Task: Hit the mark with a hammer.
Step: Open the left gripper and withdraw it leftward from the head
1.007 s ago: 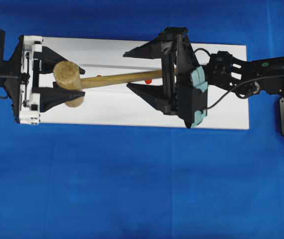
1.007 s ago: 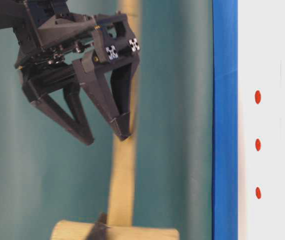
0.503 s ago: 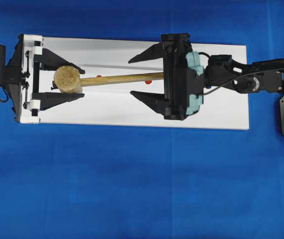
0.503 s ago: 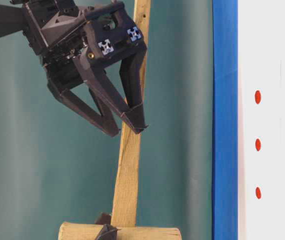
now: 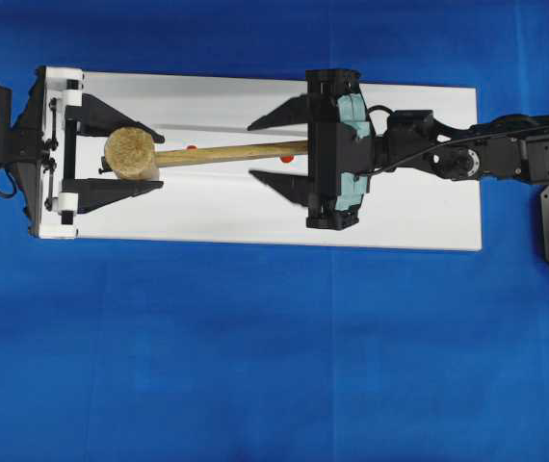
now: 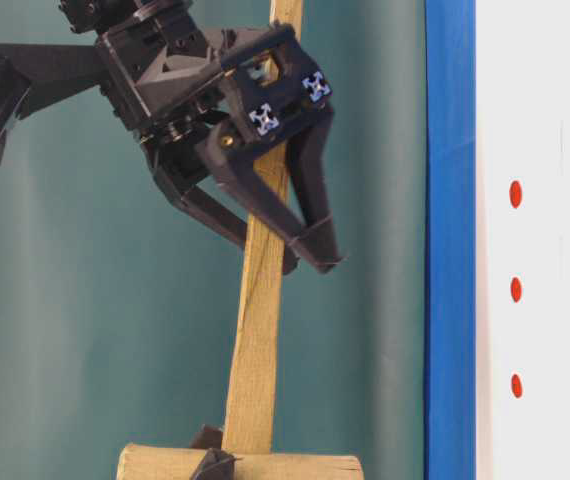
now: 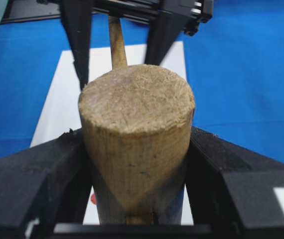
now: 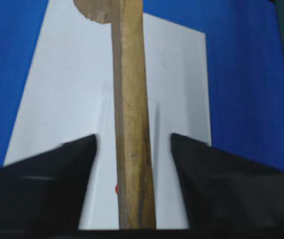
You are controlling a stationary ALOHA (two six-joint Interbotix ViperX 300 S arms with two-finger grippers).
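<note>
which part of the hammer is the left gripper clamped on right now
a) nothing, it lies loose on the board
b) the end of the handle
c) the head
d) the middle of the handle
c: in the left wrist view the left gripper's fingers press both sides of the hammer's thick cylindrical head.

The hammer [image 5: 207, 154] is of light wood. The board [image 5: 419, 212] is white with red dots [image 6: 515, 290], on a blue cloth [image 5: 255, 356]. Both grippers are black.
</note>
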